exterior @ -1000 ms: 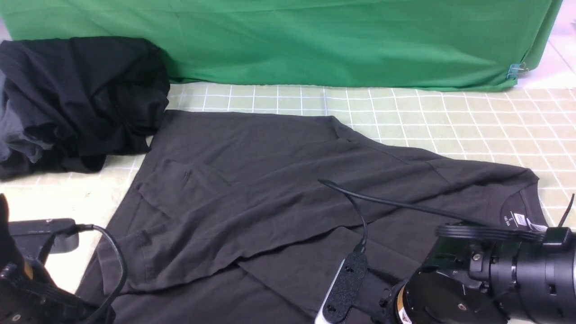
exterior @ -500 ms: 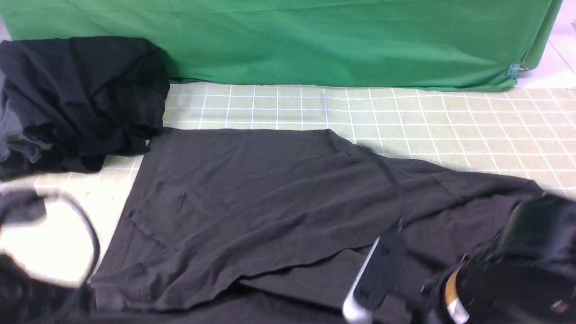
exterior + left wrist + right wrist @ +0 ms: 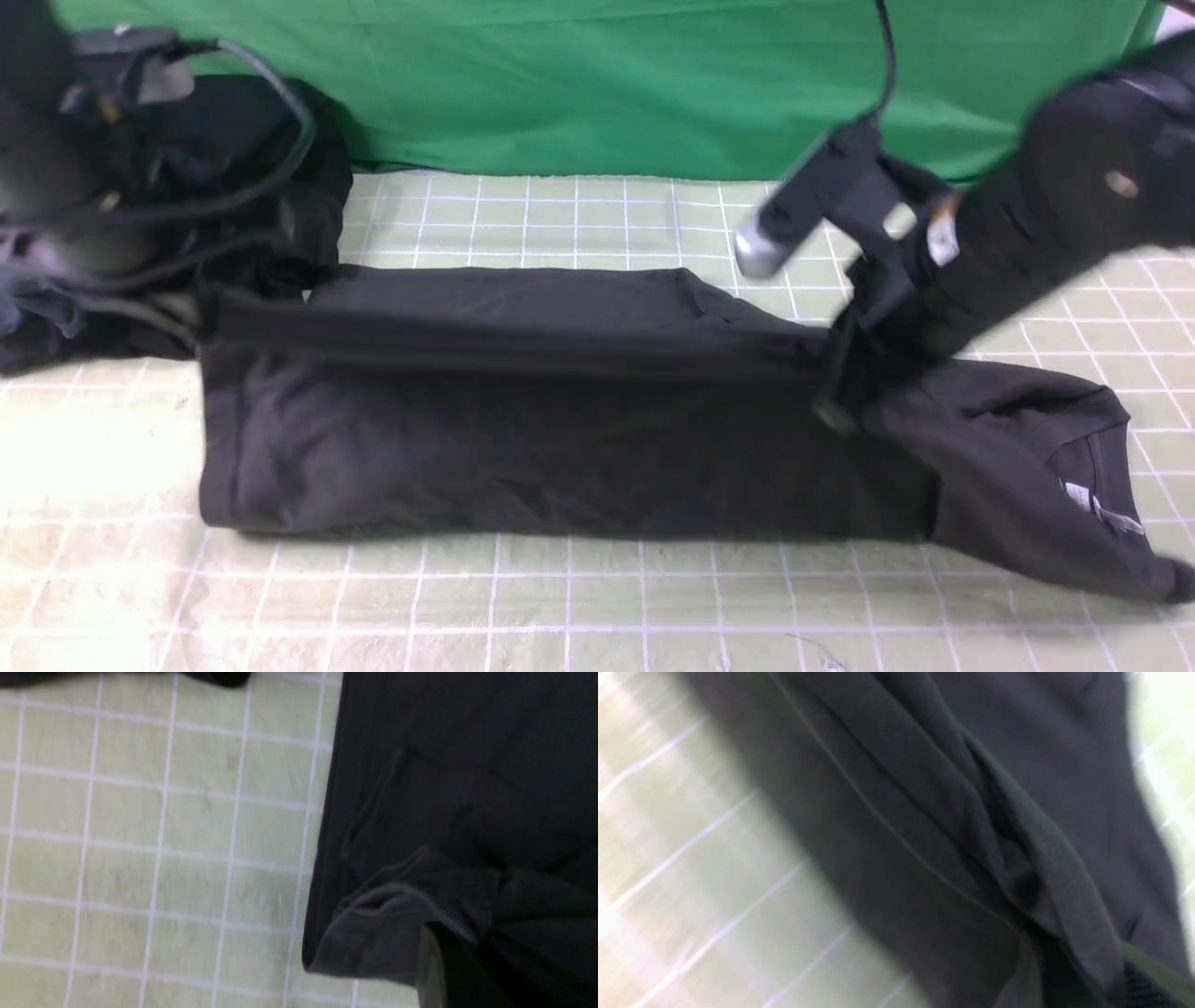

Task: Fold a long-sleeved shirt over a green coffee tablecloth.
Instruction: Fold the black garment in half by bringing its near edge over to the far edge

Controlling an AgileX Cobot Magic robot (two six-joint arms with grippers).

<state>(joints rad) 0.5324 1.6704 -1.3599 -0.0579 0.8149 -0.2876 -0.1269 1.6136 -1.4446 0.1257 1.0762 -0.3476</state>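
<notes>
The long-sleeved shirt (image 3: 560, 448) lies doubled lengthwise on the green coffee tablecloth (image 3: 560, 597), collar (image 3: 1088, 467) to my right. I judge it soft, limp and light, best taken by the long edge near both ends. My left gripper (image 3: 467, 961) and right gripper (image 3: 834, 406) are each clamped tight on a bunch of that edge.

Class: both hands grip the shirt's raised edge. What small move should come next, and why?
Probably ease the left hand and right hand forward and down, laying the held edge on the far part of the shirt. Both are shut on that edge, which hangs raised above the tablecloth, short of the far edge.
</notes>
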